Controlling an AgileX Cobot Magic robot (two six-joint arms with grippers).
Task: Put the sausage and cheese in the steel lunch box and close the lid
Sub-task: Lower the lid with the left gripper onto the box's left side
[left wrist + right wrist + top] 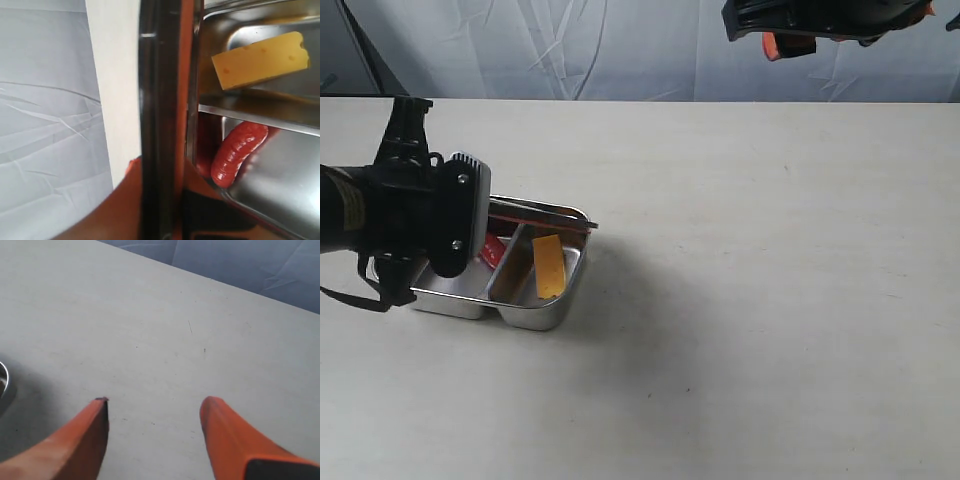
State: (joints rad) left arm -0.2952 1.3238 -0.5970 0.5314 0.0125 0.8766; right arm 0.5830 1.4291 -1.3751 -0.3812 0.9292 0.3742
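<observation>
Bright, even light leaves a soft shadow beside the steel lunch box point(535, 316), its metal glaring, the lid point(155, 100) blurred close-up.

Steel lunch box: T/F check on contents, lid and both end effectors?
The cheese lies in the steel lunch box. True.
The sausage shares the cheese's compartment. False: a divider separates them.
The lid lies shut on the box. False: the left end effector grips it by the rim, and both compartments are uncovered.
The right end effector is open and empty. True.
</observation>
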